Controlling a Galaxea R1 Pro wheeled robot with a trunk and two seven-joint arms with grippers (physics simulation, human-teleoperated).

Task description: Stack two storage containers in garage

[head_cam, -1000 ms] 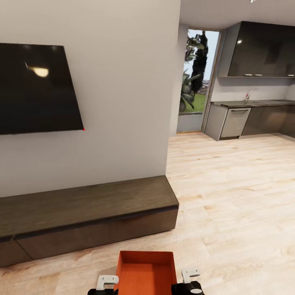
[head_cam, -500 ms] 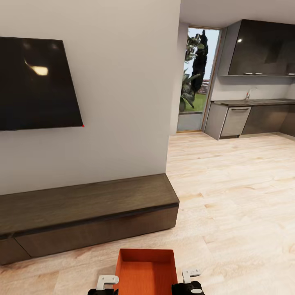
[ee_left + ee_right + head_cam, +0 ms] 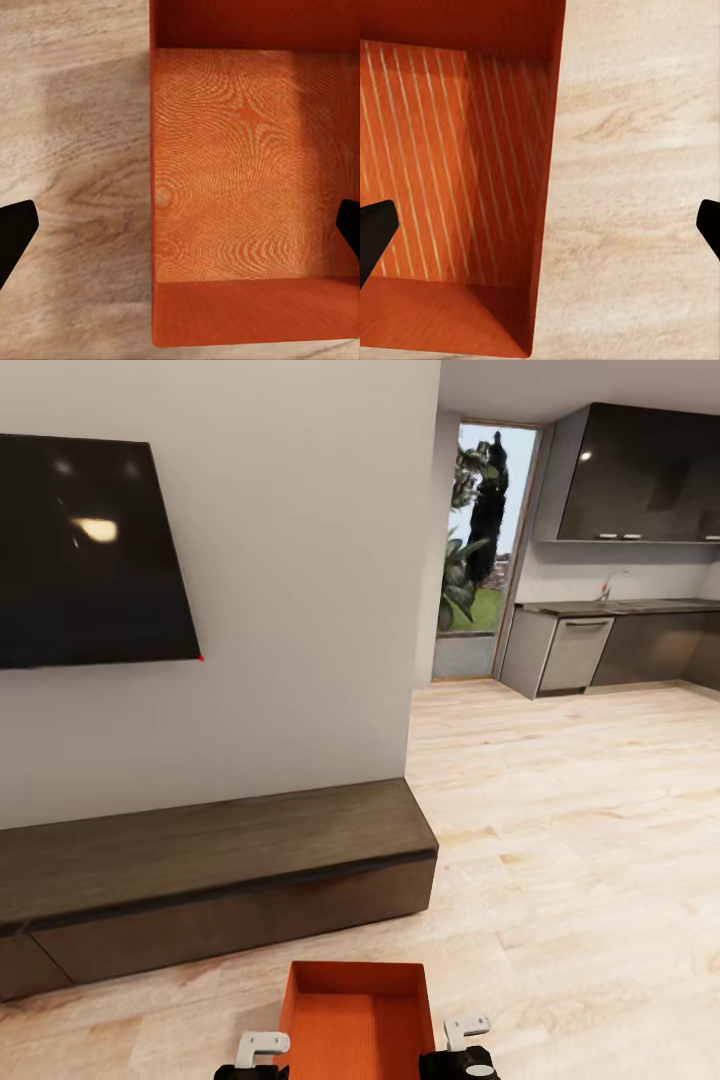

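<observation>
One orange-red open-top storage container (image 3: 355, 1025) sits low in the head view, over the light wood plank floor (image 3: 560, 840) of the living room. My left gripper (image 3: 262, 1048) is at its left wall and my right gripper (image 3: 465, 1028) at its right wall. In the left wrist view the container (image 3: 247, 187) has one upright wall between the black fingertips (image 3: 13, 232), which stand wide apart; the left gripper (image 3: 180, 232) is open. The right wrist view shows the ribbed container (image 3: 450, 165) with a wall between the spread fingers; the right gripper (image 3: 540, 232) is open.
A long low dark-brown cabinet (image 3: 200, 880) runs along the wall ahead, under a black wall TV (image 3: 90, 550). The wall ends at a corner (image 3: 425, 610). Beyond it to the right lie open wood floor, grey kitchen units (image 3: 610, 650) and a glass door (image 3: 480, 550).
The whole head view has shifted slightly upward, so the camera has moved. The TV, cabinet and container sit a little higher in the picture. Both grippers keep their place beside the container.
</observation>
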